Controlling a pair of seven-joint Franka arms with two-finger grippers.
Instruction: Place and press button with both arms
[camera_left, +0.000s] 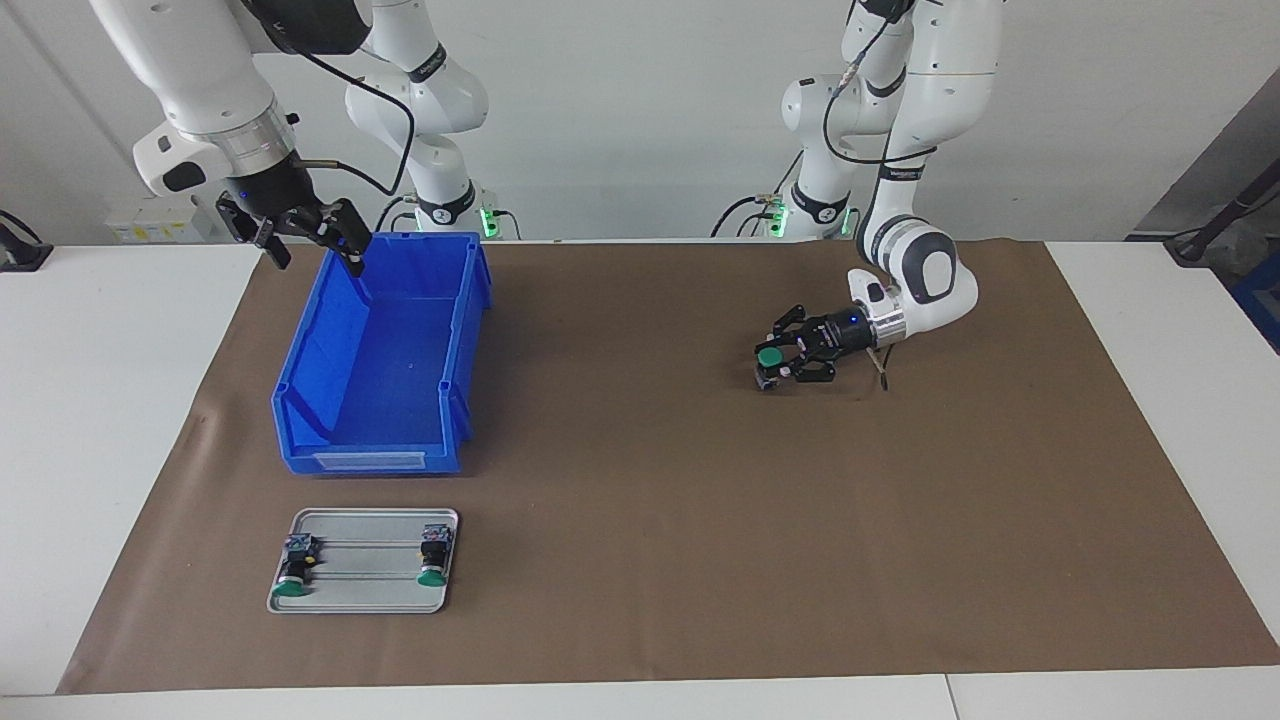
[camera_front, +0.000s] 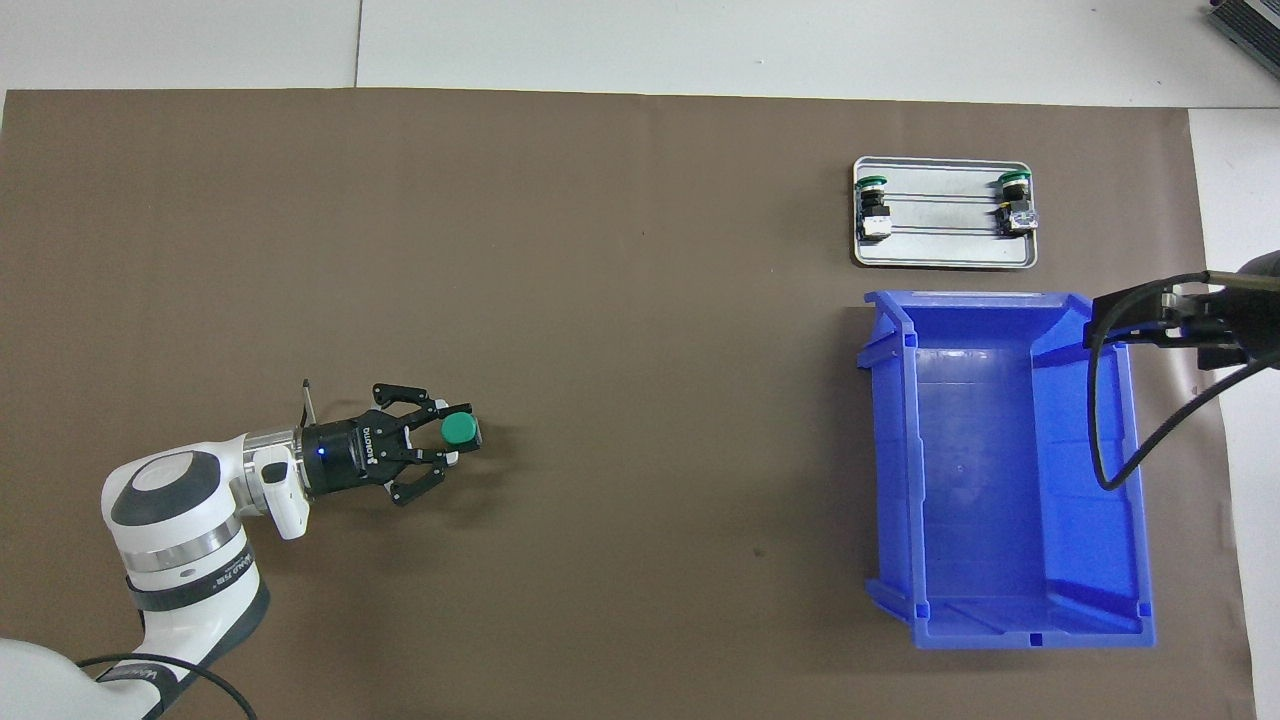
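the left gripper (camera_left: 775, 368) is clamped on the button (camera_left: 768, 358), green cap up, held low over the brown mat (camera_left: 640, 500) toward the left arm's end, probably so the cap stays free for a press. the button sits right between the fingertips, body down by the mat. the right gripper (camera_left: 305, 240) waits with jaws apart over the blue bin (camera_left: 380, 350) rim. two more buttons (camera_left: 292, 580) lie on the metal tray (camera_left: 360, 600).

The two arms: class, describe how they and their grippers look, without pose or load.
Both arms are glossy white, rounded jointed segments with dark grey joint patches, black bands and a silver wrist ring. Black cables loop along them. Each ends in a black linked claw: the left gripper shows a small blue light on its body and white lettering; the right gripper looks alike. Green lights glow at the bases.
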